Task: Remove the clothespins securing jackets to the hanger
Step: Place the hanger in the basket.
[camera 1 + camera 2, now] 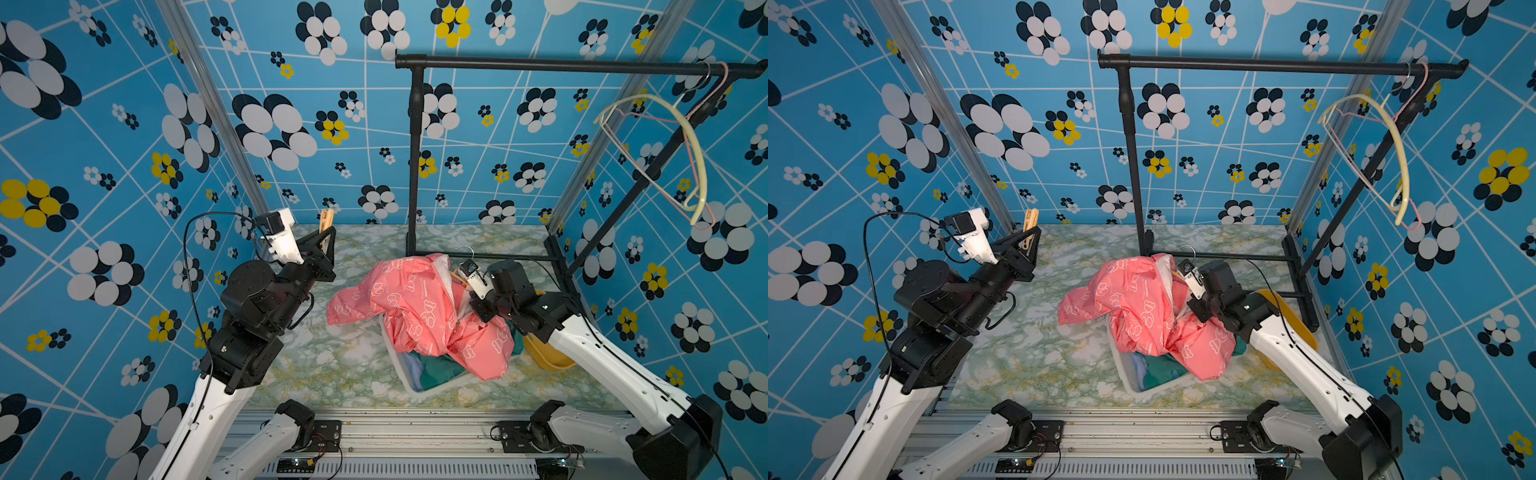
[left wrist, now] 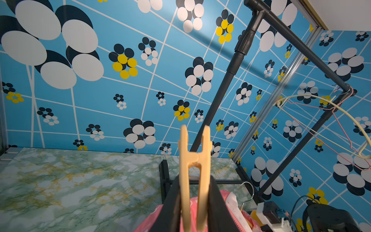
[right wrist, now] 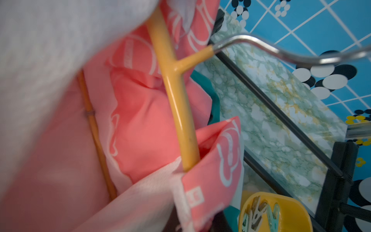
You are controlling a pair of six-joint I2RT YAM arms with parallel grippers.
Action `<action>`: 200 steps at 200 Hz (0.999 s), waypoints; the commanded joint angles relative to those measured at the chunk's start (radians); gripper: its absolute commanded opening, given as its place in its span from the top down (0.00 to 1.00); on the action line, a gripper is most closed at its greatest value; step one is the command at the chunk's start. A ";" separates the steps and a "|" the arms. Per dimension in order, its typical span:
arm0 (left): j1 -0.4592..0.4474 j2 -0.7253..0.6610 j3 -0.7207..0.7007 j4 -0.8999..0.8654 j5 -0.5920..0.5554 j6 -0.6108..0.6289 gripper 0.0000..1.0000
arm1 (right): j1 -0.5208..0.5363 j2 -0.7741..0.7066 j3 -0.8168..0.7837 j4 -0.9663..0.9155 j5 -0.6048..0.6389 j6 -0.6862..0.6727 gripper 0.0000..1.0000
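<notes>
**Top views.** Noting in both top views the left tool point(image 1: 329, 235) up by the far left corner, clamped narrow on a tan clothespin point(image 1: 326, 220), well apart from the jackets. Finding the pink jacket point(image 1: 415, 307) heaped over a white basket point(image 1: 395, 357), with the teal jacket point(image 1: 432, 361) under it. Seeing the right tool point(image 1: 461, 282) buried at the pink collar, drawn near shut. Possibly pinching the hanger there, but not telling for sure. Spotting a yellow bowl point(image 1: 548, 361) on the counter behind the right arm.

**Left wrist view.** Confirming the grip: fingers point(image 2: 172, 204) squeezing the pin's lower legs, upper ends standing apart.

**Right wrist view.** Seeing the yellow hanger point(image 3: 176, 90) threaded into the pink shoulder, with no pin showing on this stretch. Finding loose clothespins point(image 3: 257, 213) lying in the bowl.

Judging the step as dropping the held pin into that bowl. Advising holding the pin high, clear of the heap and the right arm, and keeping the squeeze even.
</notes>
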State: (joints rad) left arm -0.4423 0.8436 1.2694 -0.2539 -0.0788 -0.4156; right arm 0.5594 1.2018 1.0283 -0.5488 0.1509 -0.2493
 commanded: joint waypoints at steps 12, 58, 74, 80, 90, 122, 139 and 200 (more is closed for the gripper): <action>0.013 0.009 0.001 0.044 0.009 0.025 1.00 | 0.005 0.120 -0.112 0.105 -0.034 0.122 1.00; 0.016 0.032 0.017 0.047 0.034 0.017 1.00 | -0.002 0.209 -0.213 0.310 0.059 0.178 1.00; 0.016 0.040 0.021 0.048 0.044 0.014 1.00 | -0.004 0.268 -0.168 0.297 0.094 0.183 1.00; 0.015 0.043 0.022 0.049 0.049 0.014 1.00 | -0.006 0.291 -0.152 0.296 0.104 0.176 1.00; 0.017 0.049 0.024 0.048 0.059 0.009 1.00 | -0.006 0.329 -0.119 0.291 0.139 0.185 1.00; 0.018 0.060 0.028 0.041 0.088 0.000 1.00 | -0.039 0.412 -0.007 0.275 0.167 0.228 1.00; 0.020 0.071 0.028 0.041 0.110 -0.005 1.00 | -0.070 0.438 0.041 0.275 0.163 0.234 1.00; 0.025 0.133 0.058 0.016 0.237 -0.002 1.00 | -0.091 0.329 0.073 0.188 0.094 0.215 0.67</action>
State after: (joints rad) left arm -0.4267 0.9562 1.2797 -0.2405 0.0780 -0.4252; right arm 0.4747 1.6165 1.1076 -0.2962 0.2535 -0.0593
